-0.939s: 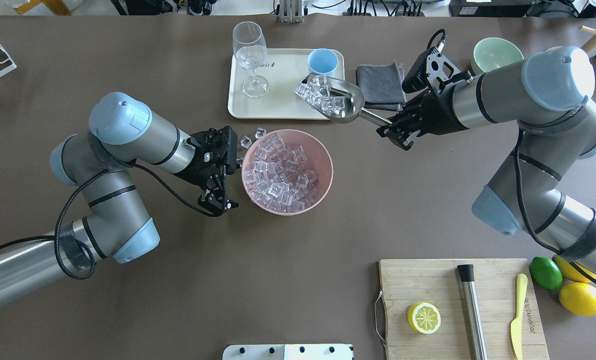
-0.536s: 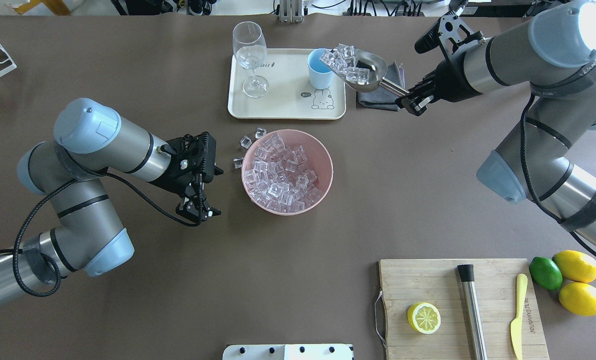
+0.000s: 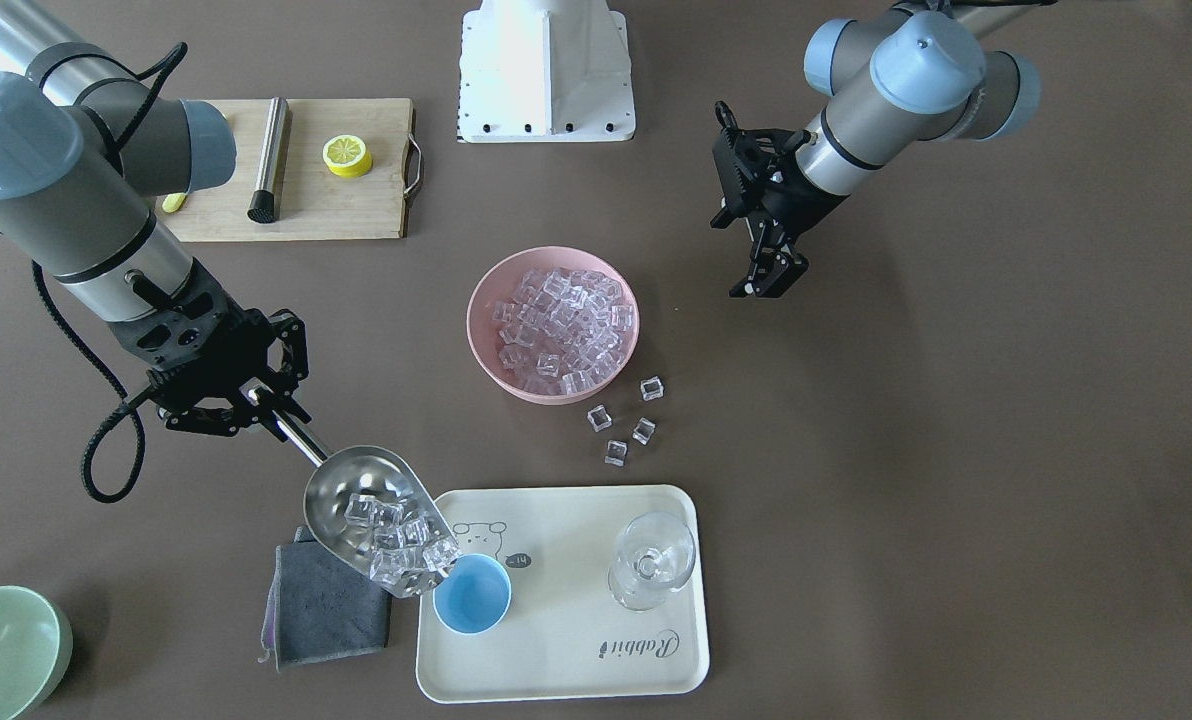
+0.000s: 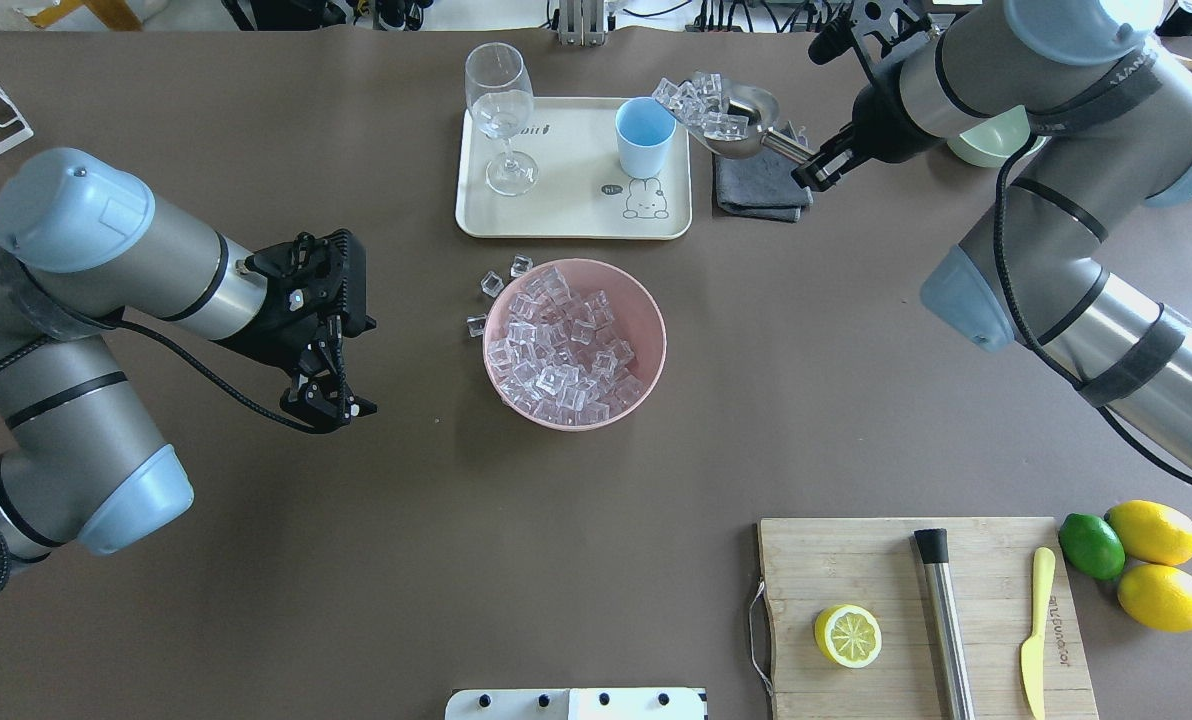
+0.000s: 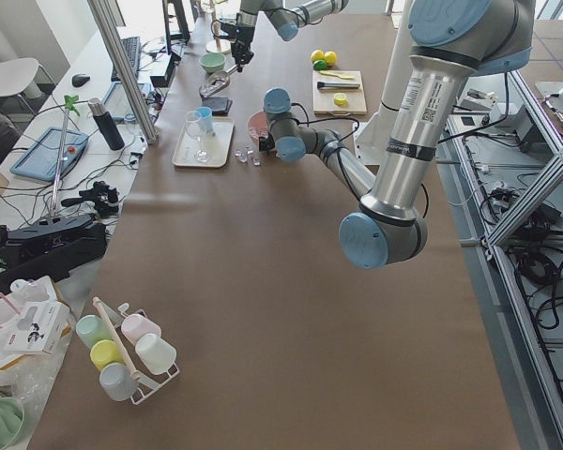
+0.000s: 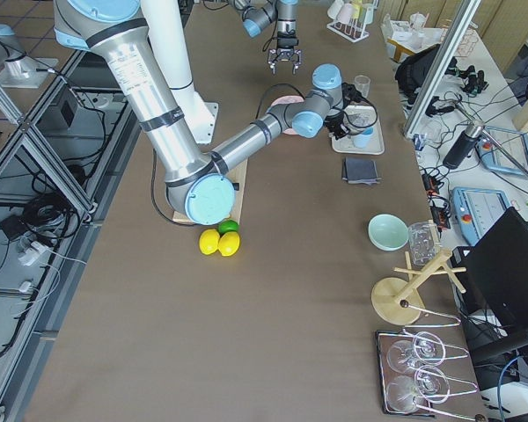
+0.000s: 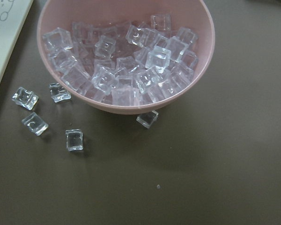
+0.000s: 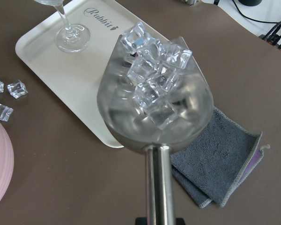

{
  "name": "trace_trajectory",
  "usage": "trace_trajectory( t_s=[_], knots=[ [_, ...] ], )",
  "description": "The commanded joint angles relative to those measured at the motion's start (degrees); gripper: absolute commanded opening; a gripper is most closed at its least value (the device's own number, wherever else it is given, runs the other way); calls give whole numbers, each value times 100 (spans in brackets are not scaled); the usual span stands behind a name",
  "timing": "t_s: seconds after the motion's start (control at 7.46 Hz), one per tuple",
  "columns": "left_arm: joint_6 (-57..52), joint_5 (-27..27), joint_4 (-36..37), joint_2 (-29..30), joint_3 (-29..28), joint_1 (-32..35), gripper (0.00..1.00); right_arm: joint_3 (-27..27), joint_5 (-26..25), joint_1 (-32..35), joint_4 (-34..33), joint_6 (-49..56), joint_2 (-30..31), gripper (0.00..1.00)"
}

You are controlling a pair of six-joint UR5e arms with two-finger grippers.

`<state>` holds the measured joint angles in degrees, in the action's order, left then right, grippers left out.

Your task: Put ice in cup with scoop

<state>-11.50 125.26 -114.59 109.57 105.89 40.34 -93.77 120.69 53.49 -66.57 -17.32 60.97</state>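
Note:
My right gripper [image 3: 256, 397] [image 4: 818, 170] is shut on the straight handle of the steel scoop [image 3: 351, 490] [image 4: 751, 112] [image 8: 154, 117]. The scoop holds several clear ice cubes [image 3: 406, 550] [image 4: 696, 100] [image 8: 154, 79], crowded at its open lip. The lip hangs just above the rim of the light-blue cup [image 3: 471, 597] [image 4: 644, 135] on the tray; the cup looks empty. In the right wrist view the scoop hides the cup. More ice [image 3: 561, 330] [image 4: 566, 345] [image 7: 126, 61] fills the pink bowl [image 3: 484, 345] [image 4: 656, 330] [image 7: 206, 56]. My left gripper [image 3: 771, 282] [image 4: 328, 405] is open and empty, left of the bowl.
The cream tray [image 3: 556, 645] [image 4: 556, 210] also carries a stemmed glass [image 3: 651, 560] [image 4: 501, 110]. A grey cloth [image 3: 326, 605] [image 4: 756, 190] [image 8: 220, 164] lies beside it. Loose cubes [image 3: 621, 425] [image 4: 496, 285] [image 7: 33, 122] lie by the bowl. A green bowl [image 3: 1, 650] and a cutting board [image 4: 856, 570] stand further off.
My right arm has carried the loaded scoop from over the tray's near edge across to the cup's rim. My left gripper has drawn away from the pink bowl.

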Motion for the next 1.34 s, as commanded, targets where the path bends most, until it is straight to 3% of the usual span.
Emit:
trace_trajectory(
  t_s=[0.0, 0.27, 0.4, 0.67, 1.07, 1.21],
  knots=[
    [33, -19, 998, -258, 449, 368, 99, 419, 33, 12, -829, 543, -523, 0],
    [758, 34, 1026, -278, 441, 561, 99, 561, 287, -5, -1006, 790, -604, 0],
    [1503, 365, 1027, -417, 415, 806, 99, 570, 367, -5, -1425, 1018, -769, 0],
    [2323, 430, 1018, -680, 258, 1299, 99, 570, 367, 4, -2294, 1431, -1112, 0],
    [2477, 491, 1035, -1339, 115, 3156, 99, 544, 359, 135, -3218, 1976, -1376, 0],
    [2477, 822, 1044, -1637, 229, 3721, 99, 553, 333, 205, -3553, 2170, -1473, 0]
  ],
)
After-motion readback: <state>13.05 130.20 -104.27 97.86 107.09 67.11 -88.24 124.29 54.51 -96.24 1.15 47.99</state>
